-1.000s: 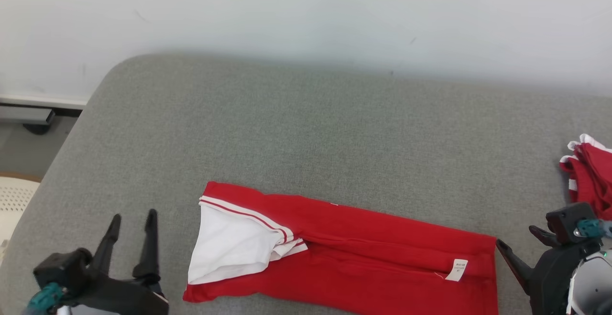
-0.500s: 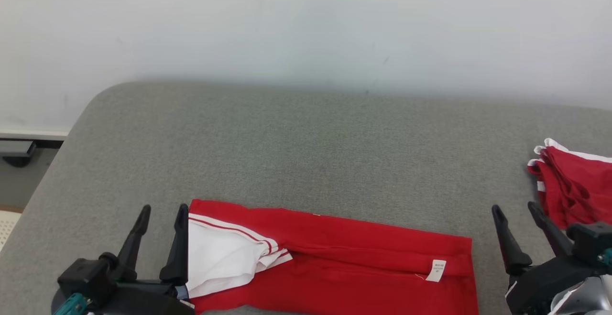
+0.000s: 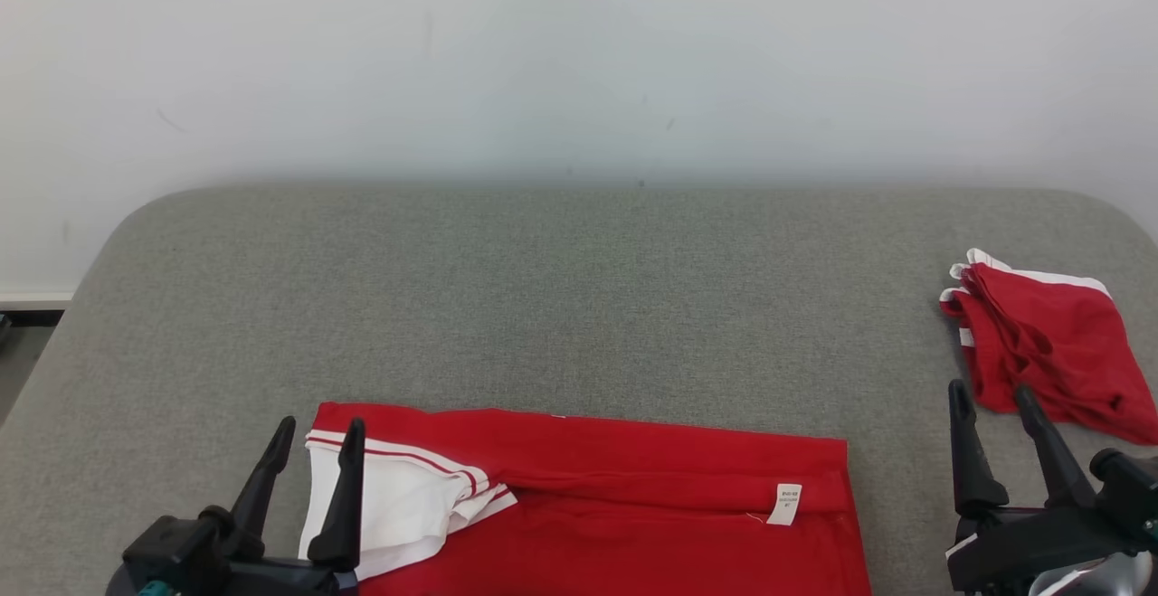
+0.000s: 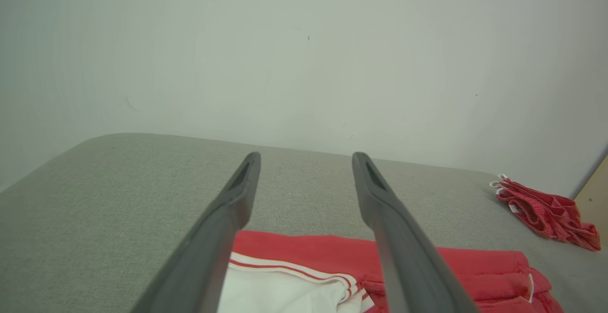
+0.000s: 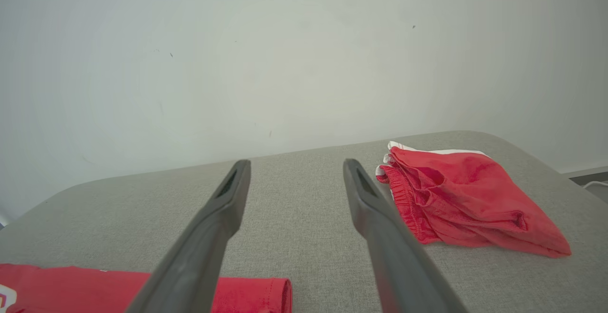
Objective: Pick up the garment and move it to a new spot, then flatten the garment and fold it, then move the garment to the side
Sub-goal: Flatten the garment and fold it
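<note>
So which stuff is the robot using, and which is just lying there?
For the job:
folded red and white garment, at the front
left gripper, open
right gripper, open

Just lying about:
crumpled red shorts, off to the right
grey table top underneath
white wall

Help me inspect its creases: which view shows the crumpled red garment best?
Right wrist view: the crumpled red garment lies whole and large. Head view shows it smaller, at the right edge; left wrist view, small and distant.

Head camera looks down, wrist cameras skim low toward the wall [image 4: 304, 66]; all share the garment [image 3: 633, 524].
</note>
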`<state>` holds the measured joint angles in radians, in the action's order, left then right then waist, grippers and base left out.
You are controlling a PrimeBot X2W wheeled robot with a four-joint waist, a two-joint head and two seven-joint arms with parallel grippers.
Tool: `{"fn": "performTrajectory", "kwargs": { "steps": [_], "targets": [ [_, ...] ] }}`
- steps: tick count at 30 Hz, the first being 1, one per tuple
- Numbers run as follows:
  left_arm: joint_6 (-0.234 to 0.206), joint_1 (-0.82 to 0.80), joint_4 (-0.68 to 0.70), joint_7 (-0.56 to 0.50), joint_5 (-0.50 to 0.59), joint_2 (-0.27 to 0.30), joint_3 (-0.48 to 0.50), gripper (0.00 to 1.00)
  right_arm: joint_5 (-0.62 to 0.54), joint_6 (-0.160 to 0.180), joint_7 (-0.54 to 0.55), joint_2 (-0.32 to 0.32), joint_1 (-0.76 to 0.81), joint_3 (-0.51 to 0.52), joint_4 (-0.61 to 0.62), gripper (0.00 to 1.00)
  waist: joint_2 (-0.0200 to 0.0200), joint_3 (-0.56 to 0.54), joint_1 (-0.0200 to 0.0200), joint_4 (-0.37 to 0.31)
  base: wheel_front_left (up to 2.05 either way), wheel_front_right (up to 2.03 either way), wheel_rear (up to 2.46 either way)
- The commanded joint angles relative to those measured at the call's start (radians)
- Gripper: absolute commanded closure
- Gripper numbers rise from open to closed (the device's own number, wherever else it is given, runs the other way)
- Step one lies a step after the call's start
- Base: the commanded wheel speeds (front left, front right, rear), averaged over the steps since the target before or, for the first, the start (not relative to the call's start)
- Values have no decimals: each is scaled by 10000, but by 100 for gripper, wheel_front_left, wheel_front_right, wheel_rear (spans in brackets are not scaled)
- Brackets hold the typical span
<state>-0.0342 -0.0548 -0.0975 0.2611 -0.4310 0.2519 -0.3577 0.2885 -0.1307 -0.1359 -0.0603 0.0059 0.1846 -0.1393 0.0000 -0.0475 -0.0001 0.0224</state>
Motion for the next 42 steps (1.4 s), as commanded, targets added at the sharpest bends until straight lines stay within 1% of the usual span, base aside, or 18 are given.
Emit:
{"fn": "performTrajectory", "kwargs": {
  "steps": [1, 5, 11, 15, 24, 27, 31, 37, 42],
  "targets": [
    [78, 75, -119, 57, 143, 18, 146, 0, 76, 2, -174, 49, -111, -58, -144, 0, 0, -26, 1, -70, 0, 0, 0],
    [169, 238, -154, 53, 243, -12, 529, 0, -90, 2, -388, 56, -165, -258, -392, 0, 0, -7, 1, -150, 0, 0, 0],
    [337, 536, -246, 53, 767, -146, 1051, 0, -511, 2, -450, 72, -275, -523, -765, 0, 0, 64, 1, -210, 0, 0, 0],
    [469, 574, -338, 54, 1029, -301, 1208, 0, -760, 2, -447, 71, -342, -536, -933, 0, 0, 139, 1, -193, 0, 0, 0],
    [783, 448, -486, 54, 1406, -591, 1406, 0, -891, 2, -436, 80, -419, -590, -990, 0, 0, 265, 1, -164, 0, 0, 0],
    [872, 421, -567, 54, 1458, -673, 1454, 0, -860, 2, -308, 83, -425, -585, -1009, 0, 0, 295, 1, -168, 0, 0, 0],
    [954, 393, -632, 54, 1544, -768, 1558, 0, -511, 2, -169, 86, -489, -621, -929, 0, 0, 343, 1, -175, 0, 0, 0],
    [1111, 356, -705, 54, 1676, -880, 1679, 0, -426, 2, 43, 85, -479, -665, -753, 0, 0, 408, 1, -139, 0, 0, 0],
    [1214, 335, -772, 54, 1743, -939, 1764, 0, -460, 2, 540, 85, -537, -611, -713, 0, 0, 440, 1, -101, 0, 0, 0]
  ]
}}
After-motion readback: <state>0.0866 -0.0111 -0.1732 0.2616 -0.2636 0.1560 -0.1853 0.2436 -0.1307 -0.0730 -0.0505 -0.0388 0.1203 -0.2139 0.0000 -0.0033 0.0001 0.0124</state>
